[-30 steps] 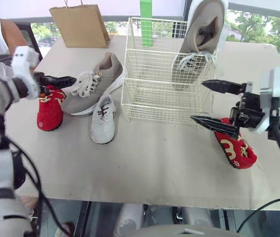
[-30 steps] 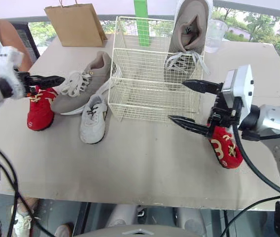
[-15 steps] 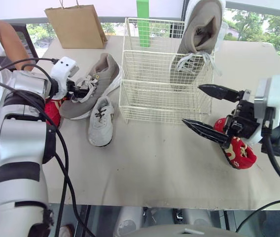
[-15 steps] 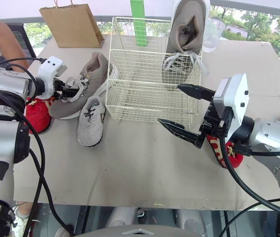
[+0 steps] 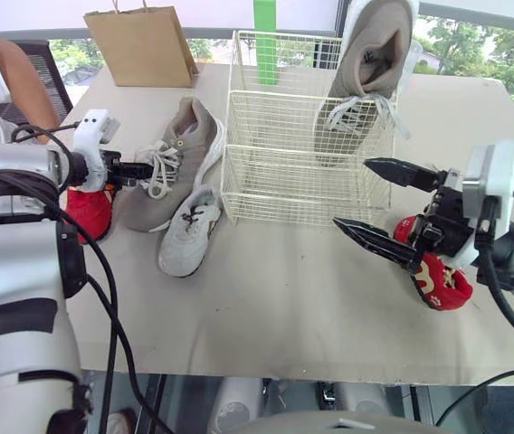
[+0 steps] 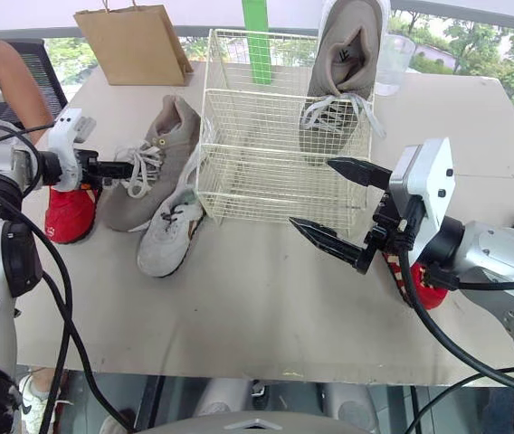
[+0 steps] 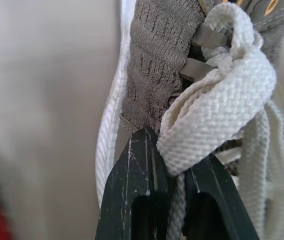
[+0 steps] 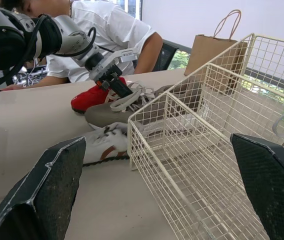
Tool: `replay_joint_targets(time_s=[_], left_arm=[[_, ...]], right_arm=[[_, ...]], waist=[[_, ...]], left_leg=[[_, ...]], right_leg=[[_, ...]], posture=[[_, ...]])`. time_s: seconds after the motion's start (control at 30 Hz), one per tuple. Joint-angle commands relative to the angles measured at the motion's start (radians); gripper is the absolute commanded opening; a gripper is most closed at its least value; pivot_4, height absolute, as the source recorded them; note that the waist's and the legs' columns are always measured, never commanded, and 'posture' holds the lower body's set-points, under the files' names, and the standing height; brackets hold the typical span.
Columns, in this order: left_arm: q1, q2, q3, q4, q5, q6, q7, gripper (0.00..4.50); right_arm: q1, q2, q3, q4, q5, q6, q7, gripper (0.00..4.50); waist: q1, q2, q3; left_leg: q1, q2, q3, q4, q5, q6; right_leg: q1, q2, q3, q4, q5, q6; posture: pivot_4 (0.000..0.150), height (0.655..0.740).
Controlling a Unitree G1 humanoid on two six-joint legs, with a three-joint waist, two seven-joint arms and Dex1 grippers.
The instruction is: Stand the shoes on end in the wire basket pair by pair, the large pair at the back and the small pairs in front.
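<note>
One large grey shoe [image 5: 370, 68] stands on end in the back right of the white wire basket [image 5: 275, 194]. Its mate [image 5: 174, 163] lies on the table left of the basket. My left gripper [image 5: 145, 169] is shut on that shoe's white laces [image 7: 217, 95], and the black fingers [image 7: 142, 195] pinch a lace loop. A small white shoe [image 5: 189, 240] lies against the grey shoe's toe. One small red shoe [image 5: 87, 210] lies under my left wrist. Another red shoe [image 5: 440, 276] lies right of the basket, below my right gripper [image 5: 355, 193], which is wide open and holds nothing.
A brown paper bag [image 5: 144, 45] stands at the table's back left, with a green post [image 5: 267, 27] behind the basket and a clear cup [image 6: 395, 63] at the back right. A person in a white shirt [image 8: 107, 30] sits at the table's left side.
My left gripper has gone from over the red shoe to the grey shoe's laces and shut on them. The grey and white shoes have shifted a little. The right gripper has stayed open.
</note>
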Motion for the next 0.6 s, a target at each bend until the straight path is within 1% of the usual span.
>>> replay_joint_targets(time_s=[0.03,0.07,0.13,0.17,0.2,0.23,0.27,0.33,0.4,0.43,0.53,0.6], left_arm=[[0.023,0.055,-0.006,-0.102,-0.001,0.041,-0.067,0.02],[0.05,0.065,-0.015,-0.13,0.006,0.044,-0.076,0.02],[0.102,0.083,-0.042,-0.198,0.011,0.062,-0.133,1.03],[0.124,0.086,-0.044,-0.232,0.008,0.072,-0.134,1.27],[0.14,0.088,-0.042,-0.261,0.003,0.082,-0.129,1.85],[0.152,0.089,-0.037,-0.282,0.0,0.083,-0.108,2.24],[0.157,0.09,-0.033,-0.296,0.001,0.079,-0.09,2.72],[0.142,0.104,-0.057,-0.312,0.007,0.088,-0.147,3.62],[0.124,0.124,-0.088,-0.321,0.017,0.081,-0.221,3.62],[0.108,0.131,-0.099,-0.307,0.026,0.065,-0.232,3.62],[0.058,0.132,-0.115,-0.24,0.048,0.011,-0.221,3.62],[0.025,0.108,-0.115,-0.182,0.055,-0.019,-0.196,3.62]], right_arm=[[-0.025,-0.007,0.003,0.002,-0.018,-0.032,0.027,4.5],[-0.026,-0.006,0.007,0.005,-0.021,-0.033,0.033,4.5],[-0.029,-0.002,0.013,0.011,-0.026,-0.035,0.041,4.5],[-0.029,-0.001,0.015,0.013,-0.03,-0.036,0.045,4.5],[-0.029,0.0,0.017,0.015,-0.033,-0.037,0.048,4.5],[-0.029,0.0,0.019,0.016,-0.036,-0.038,0.05,4.5],[-0.029,0.001,0.02,0.017,-0.038,-0.039,0.052,4.5],[-0.026,-0.001,0.021,0.015,-0.043,-0.04,0.054,4.5],[-0.023,-0.002,0.018,0.01,-0.045,-0.039,0.053,4.5],[-0.021,-0.003,0.016,0.007,-0.045,-0.039,0.05,4.5],[-0.015,-0.003,0.012,-0.002,-0.046,-0.041,0.039,4.5],[-0.009,-0.003,0.011,-0.008,-0.047,-0.041,0.032,4.5]], waist=[[-0.001,0.0,0.0],[-0.004,0.0,0.0],[-0.007,0.0,0.0],[-0.007,0.0,0.0],[-0.006,0.0,0.0],[-0.005,0.0,0.0],[-0.003,0.0,0.0],[-0.001,0.0,0.0],[-0.001,-0.001,0.0],[-0.001,-0.001,0.0],[0.001,-0.001,0.0],[0.002,-0.001,0.0]], left_leg=[[0.0,0.0,0.0,0.0,0.0,0.0],[0.0,0.001,0.0,0.0,0.0,0.0],[0.0,0.001,0.001,0.0,0.0,0.0],[0.001,0.002,0.001,0.0,0.0,0.0],[0.001,0.002,0.001,0.0,0.0,0.0],[0.001,0.002,0.001,0.0,0.0,0.0],[0.001,0.002,0.001,0.0,0.0,0.0],[0.001,0.002,0.0,0.001,0.0,0.0],[0.001,0.002,0.0,0.001,0.0,0.0],[0.001,0.002,0.0,0.001,0.0,0.0],[0.001,0.001,0.0,0.001,0.0,0.0],[0.001,0.001,0.0,0.001,0.0,0.0]], right_leg=[[0.0,0.0,0.0,0.0,0.0,0.0],[0.0,0.0,0.0,0.0,0.0,0.0],[0.0,0.0,0.001,0.0,0.0,0.0],[0.0,0.0,0.002,0.0,0.0,0.0],[0.0,0.0,0.002,0.0,0.0,0.0],[0.0,0.0,0.002,0.001,0.0,0.0],[0.0,0.0,0.002,0.001,0.0,0.0],[0.0,-0.001,0.002,0.002,0.0,0.0],[0.0,0.0,0.002,0.003,0.0,0.0],[0.0,0.0,0.002,0.003,0.0,0.0],[0.0,0.001,0.001,0.003,0.0,0.0],[0.0,0.001,0.001,0.003,0.0,0.0]], posture=[[0.15,0.74],[0.15,0.74],[0.15,0.74],[0.15,0.74],[0.15,0.74],[0.15,0.74],[0.15,0.74],[0.15,0.74],[0.15,0.74],[0.15,0.74],[0.15,0.74],[0.15,0.74]])
